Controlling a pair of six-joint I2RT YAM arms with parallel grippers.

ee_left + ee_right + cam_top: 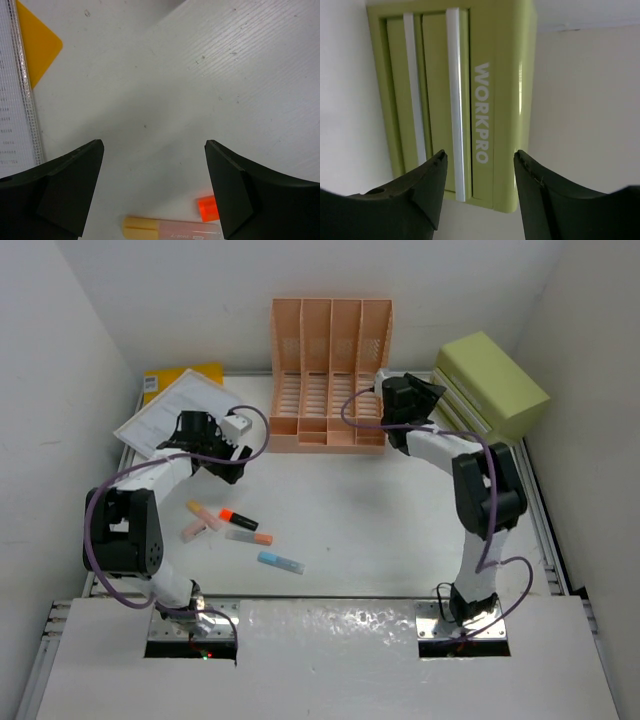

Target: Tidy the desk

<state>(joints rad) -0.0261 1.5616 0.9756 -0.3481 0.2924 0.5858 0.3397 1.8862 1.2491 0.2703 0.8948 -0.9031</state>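
The white desk holds several highlighters left of centre: a yellow-capped pink one, an orange and black one, a grey and orange one and a blue one. My left gripper is open and empty, low over bare desk just beyond them. In the left wrist view its gripper frames bare desk, with the yellow-capped highlighter and an orange one at the bottom edge. My right gripper is open and empty, facing the lime-green drawer box. In the right wrist view the gripper points at that box.
A peach slotted file rack stands at the back centre. A printed white sheet lies on a yellow folder at the back left; both show in the left wrist view, the sheet and the folder. The box's drawers look shut.
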